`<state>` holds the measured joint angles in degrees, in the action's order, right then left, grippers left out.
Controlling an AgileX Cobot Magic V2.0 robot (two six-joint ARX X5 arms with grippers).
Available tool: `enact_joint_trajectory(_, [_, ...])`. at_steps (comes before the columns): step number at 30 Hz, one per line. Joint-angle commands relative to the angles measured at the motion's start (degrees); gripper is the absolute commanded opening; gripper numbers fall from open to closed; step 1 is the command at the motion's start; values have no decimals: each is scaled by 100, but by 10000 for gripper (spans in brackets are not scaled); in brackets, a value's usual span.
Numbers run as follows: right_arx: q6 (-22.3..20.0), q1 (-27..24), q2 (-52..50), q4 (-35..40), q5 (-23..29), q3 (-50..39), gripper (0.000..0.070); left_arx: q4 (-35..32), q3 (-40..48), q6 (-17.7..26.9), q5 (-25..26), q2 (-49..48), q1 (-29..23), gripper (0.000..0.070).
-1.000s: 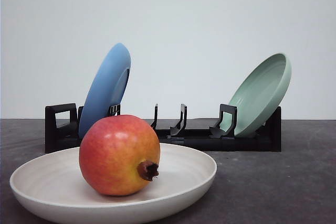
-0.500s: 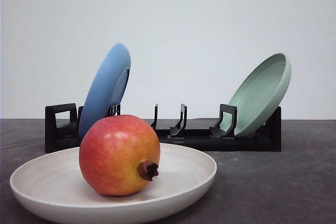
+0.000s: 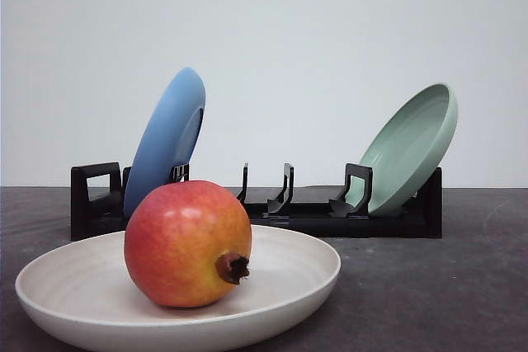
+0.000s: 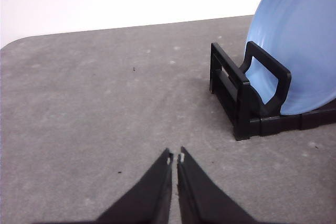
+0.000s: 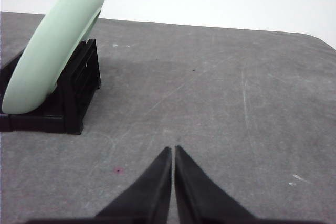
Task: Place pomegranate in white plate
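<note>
Pomegranate (image 3: 187, 243), one, is resting inside the white plate (image 3: 307, 274) on the desk (image 3: 429, 294). Both claws, left claw (image 4: 175, 157) and right claw (image 5: 173, 149), are hovering clenched, grasping nothing. No writing is showing.

Near front: the pomegranate (image 3: 188, 243) sits in the white plate (image 3: 297, 274), blocking the low path at left-centre; open air lies above it.
Behind the plate: a black dish rack (image 3: 313, 218) spans the table crosswise, a low barrier.
Rack ends: the blue plate (image 3: 165, 139) leans at the left end, the pale green plate (image 3: 410, 148) at the right (both rise well above the rack).
Rack middle: short dividers, free room above between the two plates.
Right of the white plate: bare grey table (image 3: 429, 294), open.
Left gripper (image 4: 175, 157): tips together over bare table, rack end (image 4: 242, 95) off to one side.
Right gripper (image 5: 172, 150): tips together, clear table ahead.
</note>
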<state>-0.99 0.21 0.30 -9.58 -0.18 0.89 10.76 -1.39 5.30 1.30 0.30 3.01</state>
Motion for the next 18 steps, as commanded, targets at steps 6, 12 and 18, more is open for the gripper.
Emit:
enact_joint_trajectory(6, [98, -7, -9, 68, 17, -24, 3, -2, 72, -3, -21, -13, 0, 0])
enact_joint_trajectory(12, [97, -7, -9, 68, 17, -24, 3, -2, 72, -2, -21, -13, 0, 0])
enact_joint_trajectory(18, [98, -7, -9, 68, 17, -24, 3, -2, 72, -4, -21, -13, 0, 0])
